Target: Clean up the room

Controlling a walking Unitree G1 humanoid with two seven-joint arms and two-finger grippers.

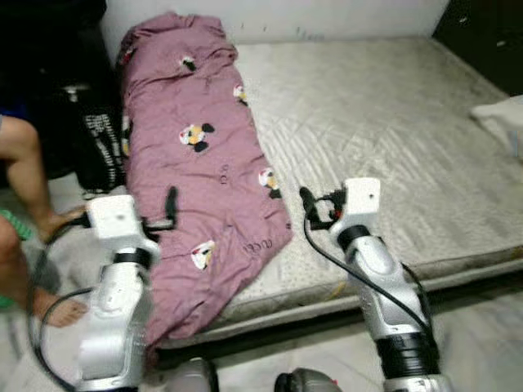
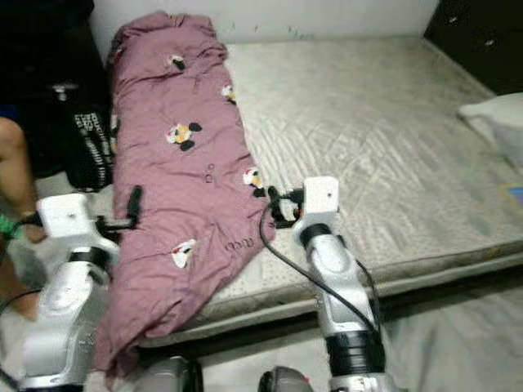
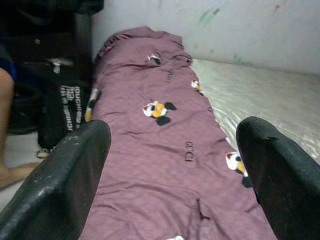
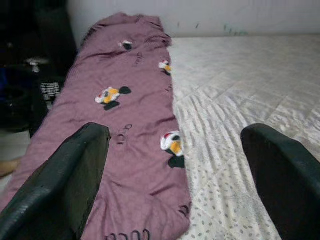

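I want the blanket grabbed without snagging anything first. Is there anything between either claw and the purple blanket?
Nothing visible stands in the way. The left claw hangs open right over the purple blanket, and the right claw is open beside the blanket's edge, over the bare mattress.

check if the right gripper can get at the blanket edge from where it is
Probably yes. The right gripper is open above the mattress, just beside the blanket edge, with nothing between them.
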